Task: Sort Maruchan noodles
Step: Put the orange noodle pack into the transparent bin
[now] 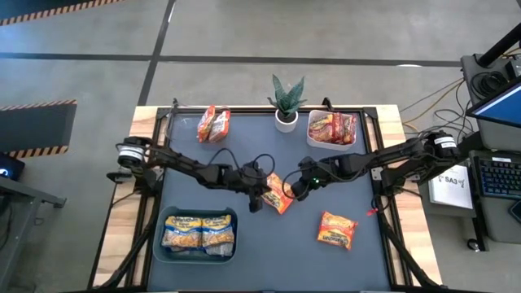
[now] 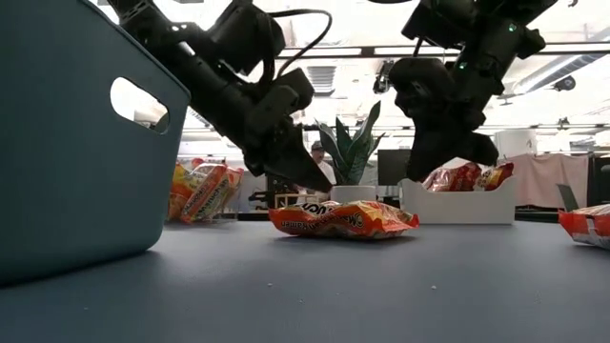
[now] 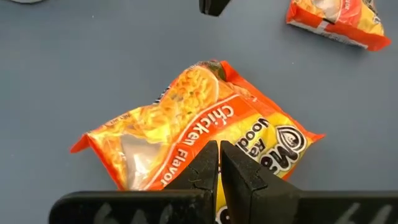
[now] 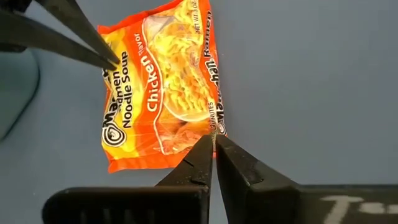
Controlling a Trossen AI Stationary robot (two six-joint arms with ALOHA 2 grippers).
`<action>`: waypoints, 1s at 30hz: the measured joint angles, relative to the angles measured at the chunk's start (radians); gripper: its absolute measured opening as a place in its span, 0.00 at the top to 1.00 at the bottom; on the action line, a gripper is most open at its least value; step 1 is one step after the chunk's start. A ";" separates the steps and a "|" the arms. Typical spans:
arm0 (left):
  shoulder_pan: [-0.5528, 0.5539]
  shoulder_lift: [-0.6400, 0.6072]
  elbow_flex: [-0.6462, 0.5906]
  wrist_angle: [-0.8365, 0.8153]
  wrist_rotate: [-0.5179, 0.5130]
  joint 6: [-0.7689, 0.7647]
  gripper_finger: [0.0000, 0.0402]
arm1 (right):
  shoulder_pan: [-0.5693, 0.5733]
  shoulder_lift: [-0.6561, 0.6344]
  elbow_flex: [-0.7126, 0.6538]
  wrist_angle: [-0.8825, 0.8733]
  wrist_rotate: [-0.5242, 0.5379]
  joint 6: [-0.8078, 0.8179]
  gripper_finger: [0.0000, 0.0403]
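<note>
Centrally, both arms angle down over the orange packet [image 1: 278, 194], jaws shut.

1. Orange chicken packet [image 1: 278, 194] lies flat mid-table, tilted, label up, crinkled
2. Second orange packet [image 1: 337, 229] lies flat alone toward the right front, apart from the first
3. Two orange packets [image 1: 213, 124] lean together at the back left
4. Red packets [image 1: 332, 129] fill the white tray at back right
5. Yellow-and-blue packets [image 1: 199, 232] lie side by side in the blue bin, front left
</note>
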State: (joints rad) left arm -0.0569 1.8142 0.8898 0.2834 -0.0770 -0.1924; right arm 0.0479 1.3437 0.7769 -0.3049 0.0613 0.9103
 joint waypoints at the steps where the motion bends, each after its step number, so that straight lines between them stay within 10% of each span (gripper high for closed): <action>1: -0.001 0.004 0.000 0.004 0.001 0.000 1.00 | 0.000 0.000 0.000 -0.001 -0.001 0.012 0.96; 18: -0.001 -0.001 0.000 -0.110 0.004 -0.004 1.00 | 0.024 0.000 -0.070 0.107 -0.030 0.067 0.41; 30: -0.003 -0.008 0.001 -0.130 0.001 -0.002 1.00 | 0.020 0.001 -0.266 0.512 -0.034 0.084 0.28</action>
State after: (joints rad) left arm -0.0595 1.8064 0.8906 0.1537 -0.0765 -0.1945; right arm 0.0681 1.3445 0.5110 0.2069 0.0268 0.9943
